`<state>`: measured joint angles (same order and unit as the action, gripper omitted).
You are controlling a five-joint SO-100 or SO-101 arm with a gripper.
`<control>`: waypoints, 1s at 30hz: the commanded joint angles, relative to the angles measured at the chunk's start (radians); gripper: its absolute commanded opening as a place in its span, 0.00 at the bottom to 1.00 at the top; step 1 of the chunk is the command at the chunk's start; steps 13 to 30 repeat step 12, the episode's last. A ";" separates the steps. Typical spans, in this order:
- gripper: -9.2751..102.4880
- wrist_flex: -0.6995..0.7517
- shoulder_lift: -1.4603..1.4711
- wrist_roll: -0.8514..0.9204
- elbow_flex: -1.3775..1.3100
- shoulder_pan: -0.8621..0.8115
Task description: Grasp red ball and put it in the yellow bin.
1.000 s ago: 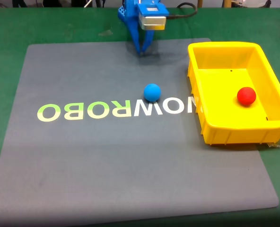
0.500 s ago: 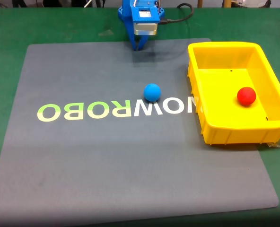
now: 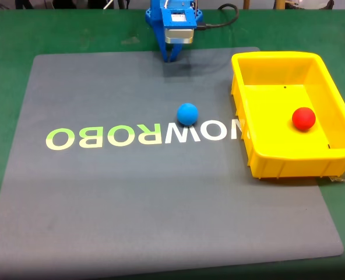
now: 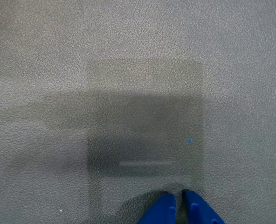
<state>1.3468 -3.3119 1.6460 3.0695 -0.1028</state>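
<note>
The red ball [image 3: 303, 118] lies inside the yellow bin [image 3: 335, 99], on its floor toward the right wall, in the fixed view. My blue gripper [image 3: 171, 59] hangs at the back edge of the grey mat, far from the ball and to the left of the bin. Its fingertips are nearly together, holding nothing. In the wrist view the gripper [image 4: 180, 201] pokes up from the bottom edge, tips nearly touching, over bare grey mat.
A blue ball [image 3: 187, 114] rests mid-mat just above the "NOWROBO" lettering [image 3: 143, 136]. The grey mat [image 3: 102, 204] lies on a green table [image 3: 9, 41]. The arm's base and cable sit at the back.
Between one second and half a second ago the arm drew back and folded toward its base, the gripper retreating to the mat's back edge. Since then nothing has moved.
</note>
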 commanded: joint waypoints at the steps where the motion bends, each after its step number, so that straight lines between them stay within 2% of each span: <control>1: 0.08 -0.002 -0.006 0.002 0.031 -0.014; 30: 0.08 -0.002 -0.006 0.002 0.031 -0.012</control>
